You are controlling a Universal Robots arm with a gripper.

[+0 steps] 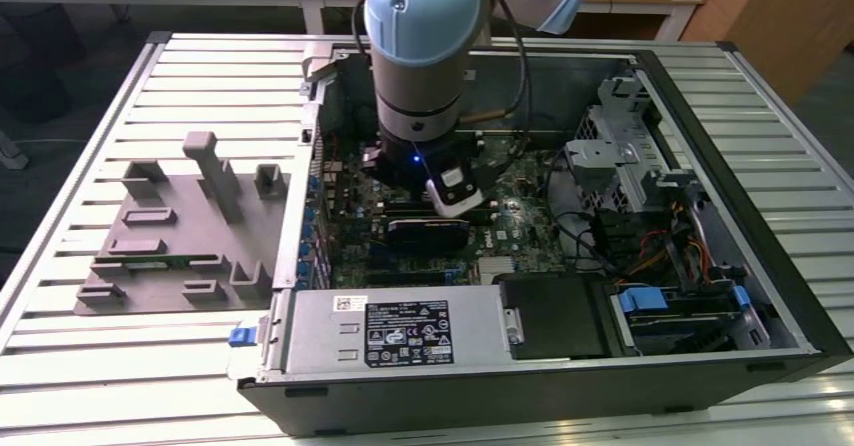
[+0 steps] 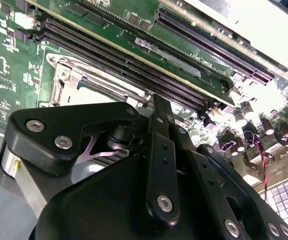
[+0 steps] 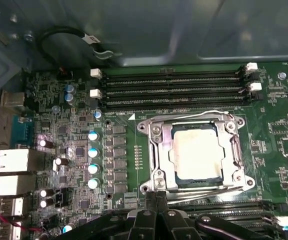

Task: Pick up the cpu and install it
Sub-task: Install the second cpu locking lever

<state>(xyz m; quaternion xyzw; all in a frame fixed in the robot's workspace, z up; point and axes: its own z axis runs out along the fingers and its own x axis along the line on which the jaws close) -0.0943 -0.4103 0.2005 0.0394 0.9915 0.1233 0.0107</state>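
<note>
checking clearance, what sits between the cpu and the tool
In the first wrist view, the socket's metal frame edge, its metal lever and some memory slots lie between the cpu, seated in the socket, and the tool.

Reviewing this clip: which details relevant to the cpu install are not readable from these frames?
- Whether the hand is open or shut: in both wrist views its own dark linkage covers the tips.
- Whether the cpu is fully seated in the socket frame: the first wrist view looks from above, so any tilt is unreadable.
- The socket in the exterior view: the arm stands in front.
- The cpu in the second wrist view: the hand hides most of it.
</note>
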